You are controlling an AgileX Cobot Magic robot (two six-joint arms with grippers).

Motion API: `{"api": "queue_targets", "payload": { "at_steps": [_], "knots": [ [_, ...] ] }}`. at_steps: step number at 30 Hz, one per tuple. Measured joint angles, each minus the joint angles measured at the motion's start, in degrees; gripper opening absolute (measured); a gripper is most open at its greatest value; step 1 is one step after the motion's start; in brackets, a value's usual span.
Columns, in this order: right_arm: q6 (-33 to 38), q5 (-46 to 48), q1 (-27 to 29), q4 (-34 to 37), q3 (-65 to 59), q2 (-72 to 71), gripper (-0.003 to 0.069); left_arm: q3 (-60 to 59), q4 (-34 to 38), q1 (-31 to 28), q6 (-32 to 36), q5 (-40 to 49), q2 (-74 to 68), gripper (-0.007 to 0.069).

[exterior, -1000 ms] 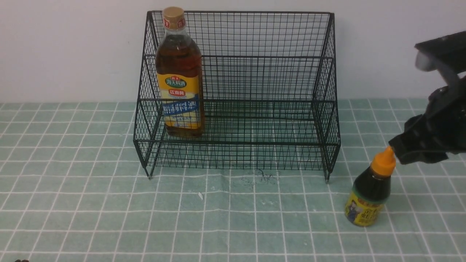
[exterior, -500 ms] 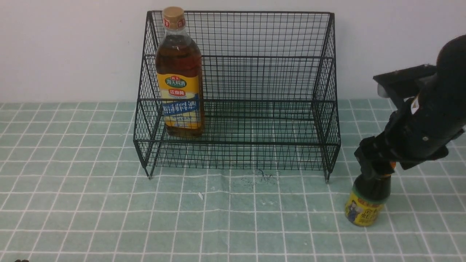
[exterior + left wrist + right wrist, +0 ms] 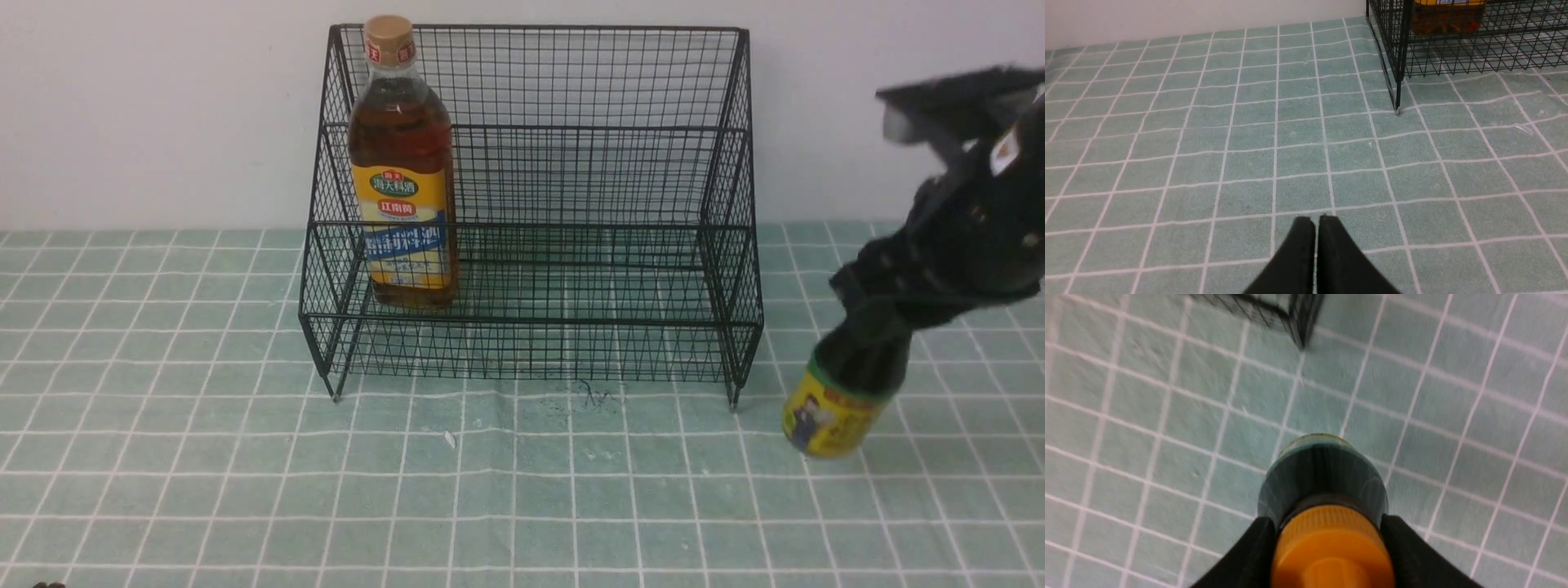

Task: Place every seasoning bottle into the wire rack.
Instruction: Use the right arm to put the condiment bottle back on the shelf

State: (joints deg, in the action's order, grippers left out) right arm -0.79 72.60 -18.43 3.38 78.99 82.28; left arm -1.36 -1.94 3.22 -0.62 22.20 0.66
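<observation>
Seasoning in the small dark bottle with the yellow label (image 3: 835,412) hangs tilted above the green gridded table (image 3: 522,490), beside the black wire-mesh rack (image 3: 531,320), its orange cap (image 3: 1333,543) pinched by the right tool (image 3: 1329,528) (presumably leaving the base free for placing).

The tall clear bottle of amber liquid (image 3: 402,196) is in the left part of the black wire-mesh rack (image 3: 522,318); the small dark yellow-labelled bottle (image 3: 845,392) is right of the rack.
</observation>
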Motion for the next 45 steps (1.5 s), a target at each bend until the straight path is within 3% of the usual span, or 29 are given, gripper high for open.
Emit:
{"api": "queue_targets", "payload": {
  "at_steps": [6,9,19,36,38,45],
  "knots": [
    [5.2,0.7,0.0,11.5,11.4,-1.8,0.0300,0.0,0.0,0.0,0.0,0.0,0.0,-0.0006],
    [6.3,1.1,-0.1,13.3,16.5,1.2,0.0300,0.0,0.0,0.0,0.0,0.0,0.0,-0.0006],
    [7.0,1.1,-0.1,8.8,23.6,15.2,0.0300,0.0,0.0,0.0,0.0,0.0,0.0,-0.0006],
    [7.1,0.5,-0.7,5.8,24.0,25.4,0.0300,0.0,0.0,0.0,0.0,0.0,0.0,-0.0006],
    [7.1,0.5,-1.4,4.8,24.0,26.2,0.0309,0.0,0.0,0.0,0.0,0.0,0.0,-0.0006],
    [7.2,-0.7,-5.4,-1.0,24.2,27.3,0.0453,0.0,0.0,0.0,0.0,0.0,0.0,-0.0006]
  ]
}}
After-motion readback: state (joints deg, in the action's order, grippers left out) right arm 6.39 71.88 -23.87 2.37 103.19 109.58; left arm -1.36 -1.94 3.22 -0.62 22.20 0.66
